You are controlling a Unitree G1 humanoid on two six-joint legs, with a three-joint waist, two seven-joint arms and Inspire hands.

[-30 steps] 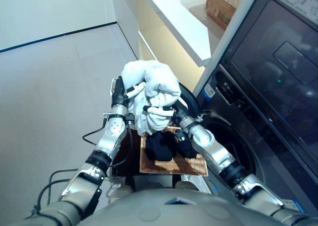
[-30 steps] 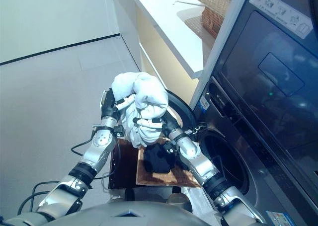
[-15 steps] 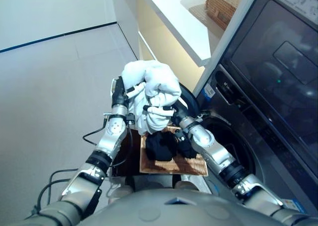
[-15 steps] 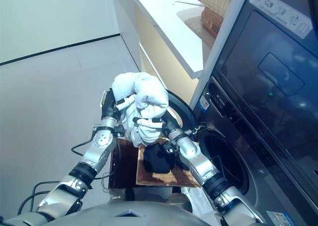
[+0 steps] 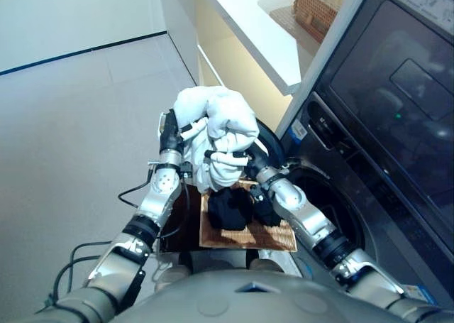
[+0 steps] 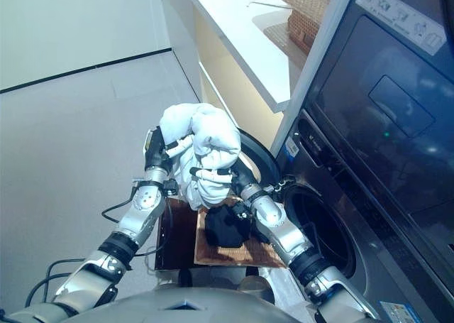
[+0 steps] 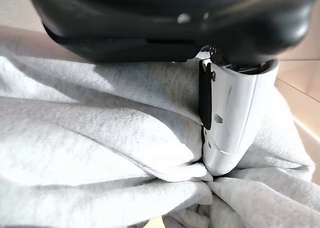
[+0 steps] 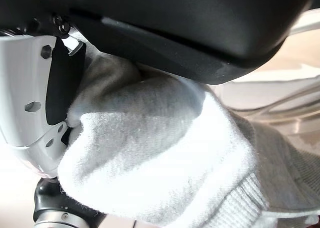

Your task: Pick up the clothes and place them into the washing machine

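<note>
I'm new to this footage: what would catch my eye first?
The bunched white garment, raised mid-scene with the left hand and right hand both clutching it. Below it, a dark garment lies in a woven basket. To the right, the washing machine stands with its drum open.
</note>
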